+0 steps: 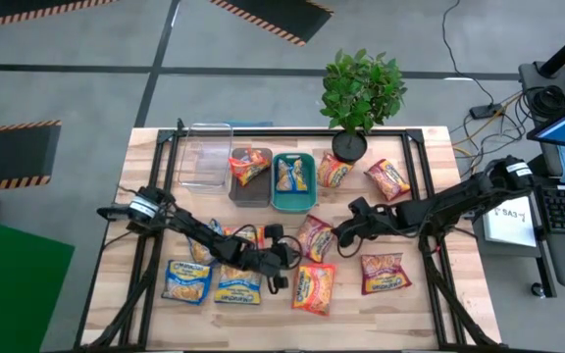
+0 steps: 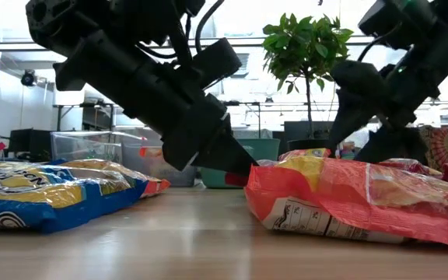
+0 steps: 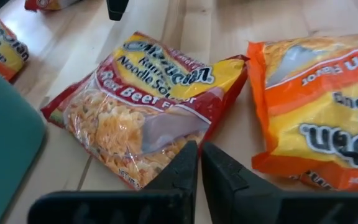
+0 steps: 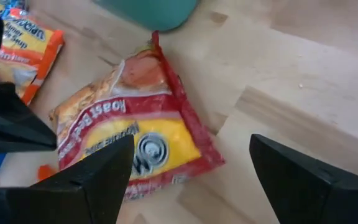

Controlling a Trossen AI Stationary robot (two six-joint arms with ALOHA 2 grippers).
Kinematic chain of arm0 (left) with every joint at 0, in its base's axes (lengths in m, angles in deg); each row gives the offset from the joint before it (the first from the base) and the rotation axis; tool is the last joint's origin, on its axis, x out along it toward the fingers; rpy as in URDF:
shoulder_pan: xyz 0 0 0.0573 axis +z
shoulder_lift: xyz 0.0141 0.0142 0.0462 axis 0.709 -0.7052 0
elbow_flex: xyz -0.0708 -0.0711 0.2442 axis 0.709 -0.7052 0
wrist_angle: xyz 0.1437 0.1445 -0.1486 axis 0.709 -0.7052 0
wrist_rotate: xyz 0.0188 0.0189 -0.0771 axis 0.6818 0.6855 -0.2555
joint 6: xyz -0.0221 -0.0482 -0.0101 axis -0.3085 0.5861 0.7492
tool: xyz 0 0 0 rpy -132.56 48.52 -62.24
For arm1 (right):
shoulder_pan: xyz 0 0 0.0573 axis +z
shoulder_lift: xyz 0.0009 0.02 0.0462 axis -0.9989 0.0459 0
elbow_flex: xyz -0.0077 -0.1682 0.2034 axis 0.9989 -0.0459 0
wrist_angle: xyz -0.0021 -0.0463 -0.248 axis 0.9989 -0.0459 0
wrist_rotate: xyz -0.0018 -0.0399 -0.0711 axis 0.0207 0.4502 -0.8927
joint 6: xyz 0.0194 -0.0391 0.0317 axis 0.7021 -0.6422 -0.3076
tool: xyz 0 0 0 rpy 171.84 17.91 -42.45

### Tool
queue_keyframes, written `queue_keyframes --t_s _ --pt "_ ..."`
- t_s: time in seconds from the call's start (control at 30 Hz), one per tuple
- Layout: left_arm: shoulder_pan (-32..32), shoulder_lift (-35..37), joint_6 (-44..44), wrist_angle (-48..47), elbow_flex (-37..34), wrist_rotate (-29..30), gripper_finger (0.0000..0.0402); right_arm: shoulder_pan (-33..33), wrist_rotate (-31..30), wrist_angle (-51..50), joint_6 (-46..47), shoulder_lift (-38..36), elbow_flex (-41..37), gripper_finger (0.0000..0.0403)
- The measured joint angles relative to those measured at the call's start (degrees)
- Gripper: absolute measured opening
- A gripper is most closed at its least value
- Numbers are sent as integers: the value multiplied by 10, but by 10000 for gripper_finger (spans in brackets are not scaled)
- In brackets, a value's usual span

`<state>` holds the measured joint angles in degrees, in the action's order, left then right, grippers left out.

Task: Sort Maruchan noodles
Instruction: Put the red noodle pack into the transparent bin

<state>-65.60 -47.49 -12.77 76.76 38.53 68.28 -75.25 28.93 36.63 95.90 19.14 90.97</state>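
1. Your left gripper (image 1: 287, 257) sits low over the middle of the table, its fingers (image 3: 188, 171) pressed together on the near edge of a red beef-flavour packet (image 3: 145, 112). Whether that edge is truly pinched you cannot tell.
2. Your right gripper (image 1: 341, 233) hovers just on the other side of the same red packet (image 4: 135, 124), its fingers (image 4: 95, 174) spread wide with nothing between them.
3. An orange packet (image 3: 319, 106) lies just beside the red one, toward the table's front edge (image 1: 314, 286).
4. Two blue-and-yellow packets (image 1: 186, 279) lie side by side at the front left, under your left arm.
5. A maroon packet (image 1: 385, 272) lies at the front right, well apart from the blue ones.
6. At the back, the grey bin (image 1: 251, 188) holds an orange packet (image 1: 247, 166) and the teal bin (image 1: 293, 201) holds another packet; the clear bin (image 1: 204, 155) stands to their left.
7. Two more packets (image 1: 333, 172) lie right of the teal bin, near the potted plant (image 1: 361, 93).
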Motion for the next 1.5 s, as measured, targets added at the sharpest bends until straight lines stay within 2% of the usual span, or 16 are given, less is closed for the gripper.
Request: queue_keyframes --t_s 0.17,0.37,0.73,0.83,1.0,1.17,1.27,1.37,1.5 --pt "-6 26 -6 -2 -1 -1 1 -12 -1 10 -14 28 -2 302" --pt "-8 61 -60 4 -1 0 0 -14 20 62 -45 64 -2 303" --pt "19 -2 -27 -1 -6 2 0 -17 55 153 -62 120 -2 302" --pt "20 -13 -15 -6 -6 1 0 -17 67 197 -71 137 -2 302" --pt "20 -15 -13 -6 -6 -3 0 -19 123 307 -92 164 -2 297" --pt "20 -15 -13 -3 -6 -6 0 -20 130 401 -97 201 1 292" --pt "20 -15 -12 -3 -6 -7 0 -23 129 416 -97 224 9 290" --pt "20 -15 -12 1 -6 -7 0 -23 119 416 -98 248 20 274" --pt "19 -15 -12 1 -6 -7 0 -24 115 413 -99 263 33 217"
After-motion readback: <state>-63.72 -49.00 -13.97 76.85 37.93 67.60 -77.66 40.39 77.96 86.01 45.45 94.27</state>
